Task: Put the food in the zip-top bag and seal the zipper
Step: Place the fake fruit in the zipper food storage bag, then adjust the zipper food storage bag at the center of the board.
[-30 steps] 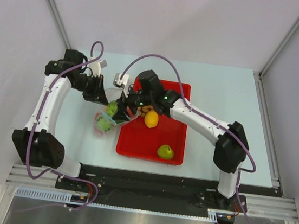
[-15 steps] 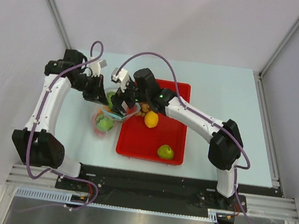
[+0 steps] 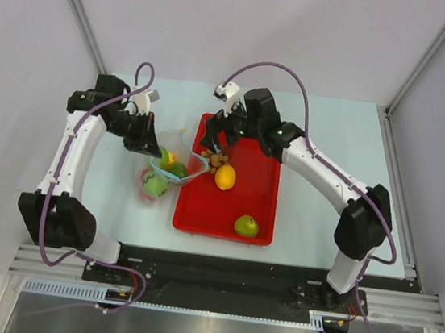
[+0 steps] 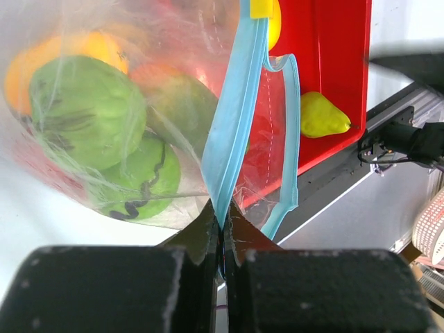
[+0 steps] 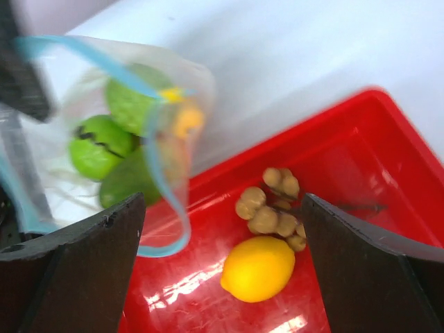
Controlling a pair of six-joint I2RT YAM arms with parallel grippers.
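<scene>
The right gripper (image 3: 214, 137), jaws wide and empty, has left the zip-top bag (image 3: 175, 165) for the nuts (image 5: 274, 208), likely next; the left gripper (image 4: 222, 236) pinches the zipper (image 4: 232, 125)

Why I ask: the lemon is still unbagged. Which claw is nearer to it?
Right. The right claw hangs open above the tray, just beyond the lemon and nuts; the left claw is off the tray's left side, shut on the zipper.
</scene>
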